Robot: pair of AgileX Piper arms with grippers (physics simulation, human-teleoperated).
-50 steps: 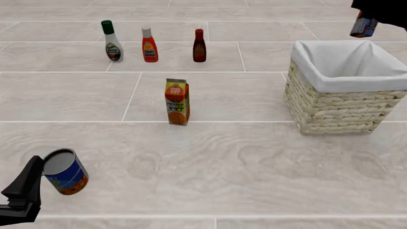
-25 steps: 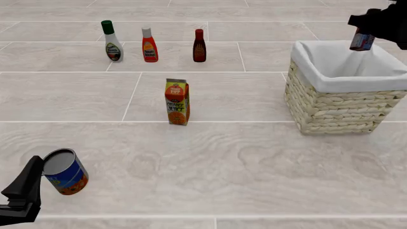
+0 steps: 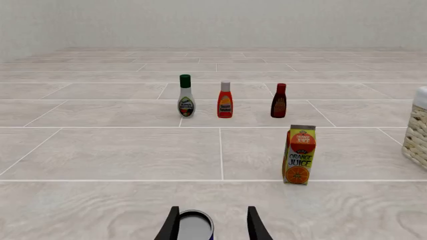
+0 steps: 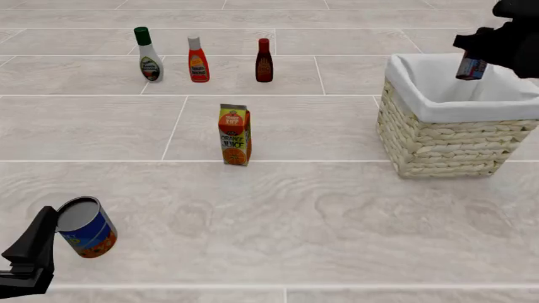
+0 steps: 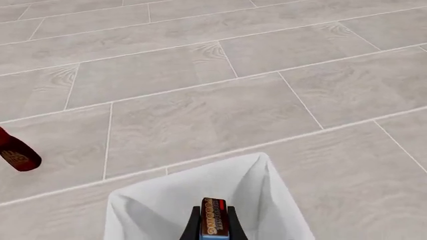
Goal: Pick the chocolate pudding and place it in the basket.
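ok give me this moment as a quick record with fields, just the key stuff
right end effector: shut on the chocolate pudding, above the basket opening
chocolate pudding: held, not yet released
basket: right side of table, white lining, nothing seen inside
left end effector: open, around an upright blue can, near left
orange juice carton: upright, centre
three bottles: upright in a row at the far side
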